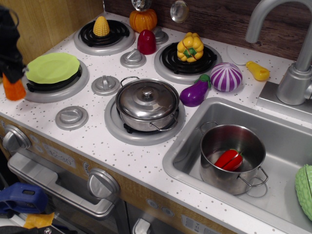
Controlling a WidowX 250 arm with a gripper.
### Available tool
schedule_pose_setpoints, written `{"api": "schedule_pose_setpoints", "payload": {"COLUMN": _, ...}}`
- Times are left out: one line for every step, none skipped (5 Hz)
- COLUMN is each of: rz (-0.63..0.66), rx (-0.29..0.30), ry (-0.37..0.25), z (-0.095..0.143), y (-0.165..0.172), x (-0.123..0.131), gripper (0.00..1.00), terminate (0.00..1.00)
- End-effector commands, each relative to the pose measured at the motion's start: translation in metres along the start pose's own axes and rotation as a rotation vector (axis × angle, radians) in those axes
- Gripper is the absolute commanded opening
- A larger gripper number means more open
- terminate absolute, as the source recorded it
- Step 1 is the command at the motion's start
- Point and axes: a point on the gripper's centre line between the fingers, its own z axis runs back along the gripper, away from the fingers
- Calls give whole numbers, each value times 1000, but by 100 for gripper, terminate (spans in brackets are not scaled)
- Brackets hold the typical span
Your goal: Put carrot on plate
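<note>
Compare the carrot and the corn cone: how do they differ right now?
The carrot is bright orange; the corn is yellow. The carrot hangs at the counter's front-left edge under the black gripper; the corn stands free on the back-left burner. The carrot's top is hidden; the corn shows whole. Both are small ridged cones.

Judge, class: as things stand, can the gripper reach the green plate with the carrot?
Probably yes. The gripper holds the carrot just left of the plate, whose top is bare, and nothing stands between them. The gripper's fingers are mostly in view at the frame edge.
</note>
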Motion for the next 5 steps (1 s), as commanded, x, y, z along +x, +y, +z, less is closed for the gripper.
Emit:
{"api": "schedule_pose_setpoints", "payload": {"rz": -58, "rx": 120, "ry": -126, "z": 32, "y": 16, "x": 36, "gripper": 0, "terminate": 0}}
{"api": "schedule_pose_setpoints", "payload": {"rz": -102, "rx": 105, "ry": -190, "z": 24, "y": 23, "x": 57, "gripper": 0, "terminate": 0}}
{"api": "schedule_pose_setpoints", "payload": {"rz": -134, "rx": 76, "ry": -235, "z": 12, "y": 28, "x": 67, "gripper": 0, "terminate": 0}}
{"api": "schedule_pose_setpoints", "payload": {"rz": -153, "rx": 60, "ry": -255, "z": 6, "y": 28, "x": 73, "gripper": 0, "terminate": 0}}
{"api": "schedule_pose_setpoints", "payload": {"rz": -152, "rx": 14, "ry": -248, "z": 1, "y": 26, "x": 74, "gripper": 0, "terminate": 0}}
